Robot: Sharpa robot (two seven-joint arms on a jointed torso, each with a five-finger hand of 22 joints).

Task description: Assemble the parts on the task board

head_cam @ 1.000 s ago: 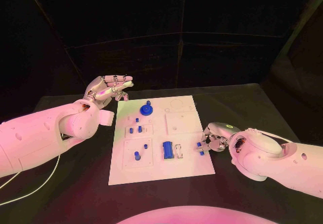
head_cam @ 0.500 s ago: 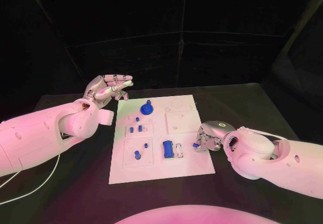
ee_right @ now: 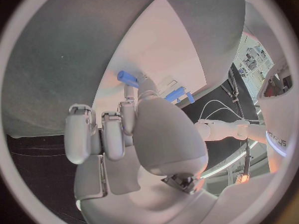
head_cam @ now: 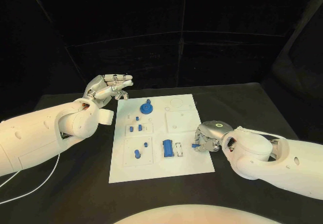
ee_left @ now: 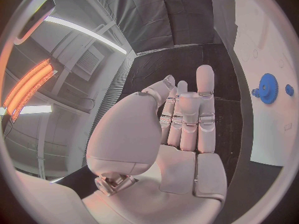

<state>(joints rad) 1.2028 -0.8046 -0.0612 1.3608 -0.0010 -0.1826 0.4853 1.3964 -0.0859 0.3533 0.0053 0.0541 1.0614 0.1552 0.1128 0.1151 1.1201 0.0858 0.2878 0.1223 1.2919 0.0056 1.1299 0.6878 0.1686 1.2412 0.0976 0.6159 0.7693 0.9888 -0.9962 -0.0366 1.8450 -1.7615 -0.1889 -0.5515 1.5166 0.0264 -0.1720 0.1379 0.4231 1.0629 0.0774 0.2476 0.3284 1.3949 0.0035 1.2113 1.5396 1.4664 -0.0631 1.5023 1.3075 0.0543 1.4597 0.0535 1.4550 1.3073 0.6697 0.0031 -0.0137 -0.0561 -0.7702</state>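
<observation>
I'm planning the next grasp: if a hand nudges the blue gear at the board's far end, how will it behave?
The blue gear looks like rigid plastic, so probably stiff and light. It lies flat on the board, so tipping seems unlikely; it may slide, or stay put if seated. Its toothed rim should give fingers grip.

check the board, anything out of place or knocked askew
Nothing looks spilled or damaged. The task board lies flat, with the blue gear and the other blue parts in its recesses. One small blue part is off the board, pinched by the right hand. The left hand hovers beside the board.
</observation>
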